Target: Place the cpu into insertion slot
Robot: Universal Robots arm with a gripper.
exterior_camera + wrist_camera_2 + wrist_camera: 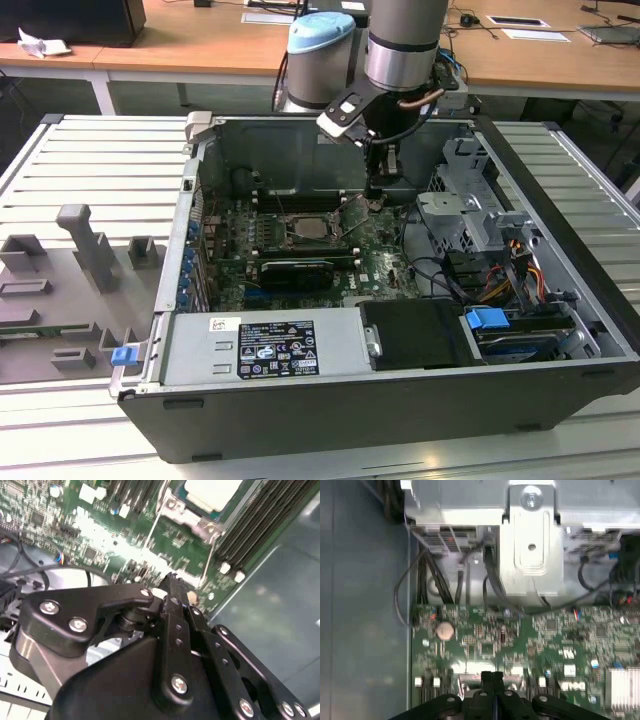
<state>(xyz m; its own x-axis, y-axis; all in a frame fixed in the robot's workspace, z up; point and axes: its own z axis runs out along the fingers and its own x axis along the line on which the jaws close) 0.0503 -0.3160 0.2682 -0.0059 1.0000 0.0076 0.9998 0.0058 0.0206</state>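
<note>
Pale silver-beige square cpu [212, 491] being seen seated in dark metal-framed square insertion slot [192, 520]; black gripper [172, 577], fingers pressed together, empty, being held just beside slot.

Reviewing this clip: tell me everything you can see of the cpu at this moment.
In the second wrist view the cpu is a thin square chip with a pale, smooth metallic face and a rounded corner, partly cut off by the picture's edge. It lies flat within the shiny metal frame of the insertion slot on the green board, beside the long memory slots. The gripper is shut, apart from the chip and holding nothing.
</note>
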